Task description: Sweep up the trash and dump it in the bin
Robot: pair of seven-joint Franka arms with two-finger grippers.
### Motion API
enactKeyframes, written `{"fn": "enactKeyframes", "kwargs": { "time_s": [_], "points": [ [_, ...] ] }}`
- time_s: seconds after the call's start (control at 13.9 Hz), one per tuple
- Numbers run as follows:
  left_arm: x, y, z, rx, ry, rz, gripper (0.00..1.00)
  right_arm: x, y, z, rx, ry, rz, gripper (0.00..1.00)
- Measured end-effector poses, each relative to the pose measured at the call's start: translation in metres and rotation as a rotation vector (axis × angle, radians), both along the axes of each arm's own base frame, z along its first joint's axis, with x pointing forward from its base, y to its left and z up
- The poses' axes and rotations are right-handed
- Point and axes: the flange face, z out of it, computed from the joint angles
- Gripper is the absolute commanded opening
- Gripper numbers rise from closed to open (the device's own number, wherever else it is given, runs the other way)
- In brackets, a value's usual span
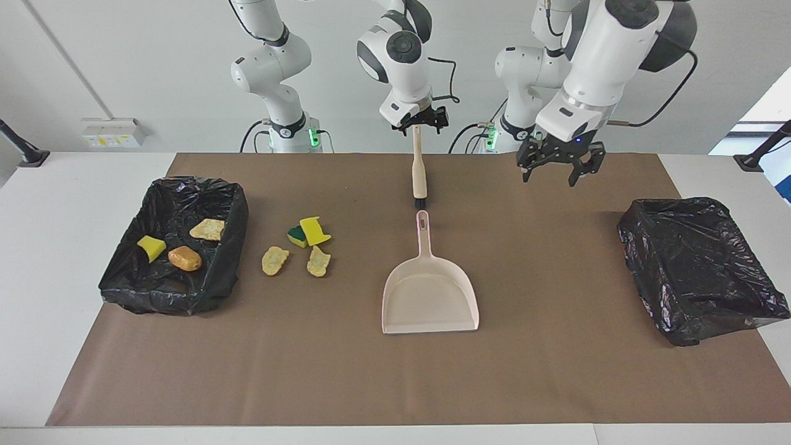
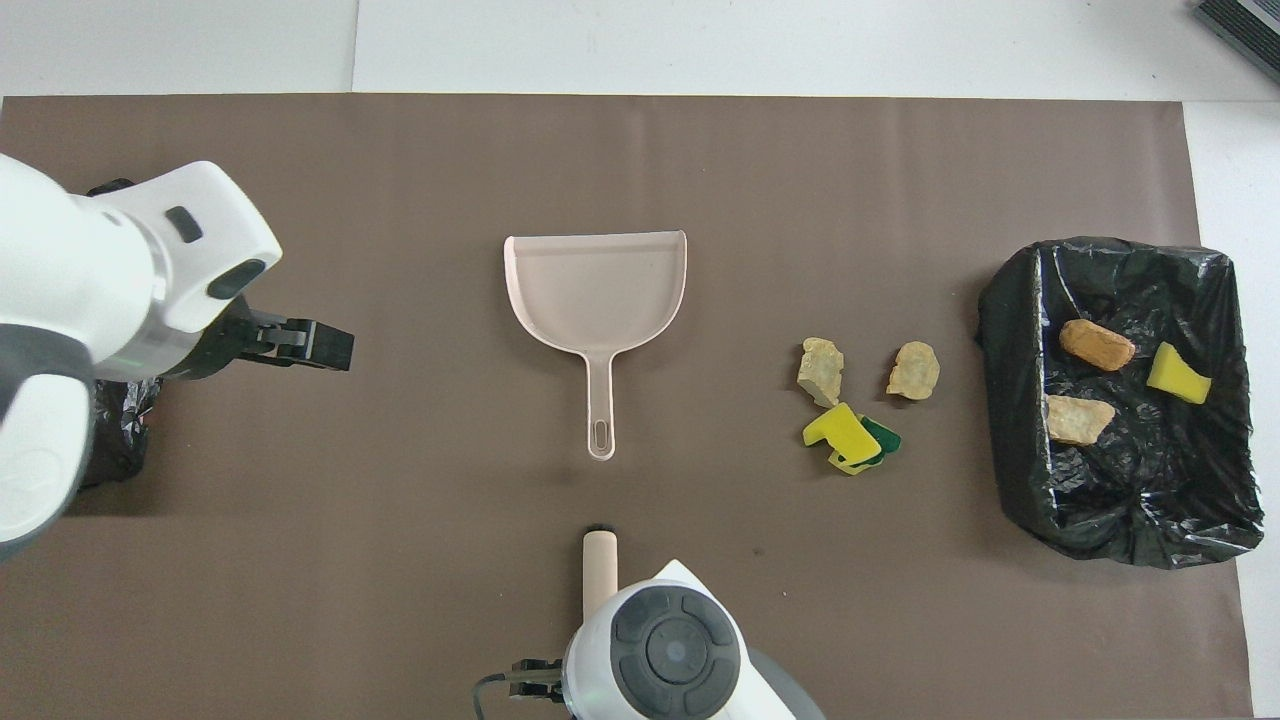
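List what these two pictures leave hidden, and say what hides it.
1. Overhead view: the right arm covers the right tool and part of the brush beneath it.
2. Overhead view: the left arm covers much of the empty bin.

Matt brown paper sheet (image 1: 556, 383) covers the table. Crinkled glossy black plastic lines both bins (image 1: 698, 266). The dustpan (image 1: 430, 290) looks smooth plastic; sponge pieces (image 1: 312, 231) porous.

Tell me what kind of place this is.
Most likely a robotics lab: two white arms mounted at a table covered with a brown mat, plus staged props, a dustpan and lined bins.
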Motion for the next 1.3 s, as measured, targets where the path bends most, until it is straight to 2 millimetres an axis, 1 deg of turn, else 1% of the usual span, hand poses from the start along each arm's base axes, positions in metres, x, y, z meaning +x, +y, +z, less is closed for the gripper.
{"fn": "enactKeyframes", "kwargs": {
  "time_s": [0.14, 0.36, 0.5, 0.58, 0.72, 0.94, 1.01, 1.3],
  "points": [
    [0.0, -0.038, -0.033, -0.01, -0.006, 0.036, 1.0, -0.005, -0.001, -0.01, -0.014, 0.007, -0.004, 1.0],
    [-0.004, -0.102, -0.093, -0.033, -0.02, 0.081, 1.0, -0.019, 0.011, -0.03, -0.02, 0.003, 0.019, 1.0],
    [-0.014, -0.132, -0.124, -0.028, -0.006, 0.058, 1.0, -0.025, 0.017, -0.038, -0.027, 0.006, 0.033, 1.0],
    [-0.018, -0.142, -0.135, -0.026, -0.002, 0.047, 1.0, -0.027, 0.018, -0.04, -0.03, 0.008, 0.037, 1.0],
    [-0.023, -0.153, -0.151, -0.02, 0.007, 0.032, 1.0, -0.03, 0.019, -0.044, -0.034, 0.009, 0.043, 1.0],
    [-0.022, -0.154, -0.161, -0.014, 0.016, 0.03, 1.0, -0.032, 0.02, -0.05, -0.034, 0.004, 0.043, 1.0],
    [-0.022, -0.154, -0.164, -0.011, 0.018, 0.031, 0.96, -0.033, 0.019, -0.053, -0.038, 0.007, 0.043, 1.0],
    [-0.02, -0.154, -0.172, -0.011, 0.019, 0.033, 0.63, -0.038, 0.021, -0.063, -0.037, -0.005, 0.047, 1.0]
  ]
}}
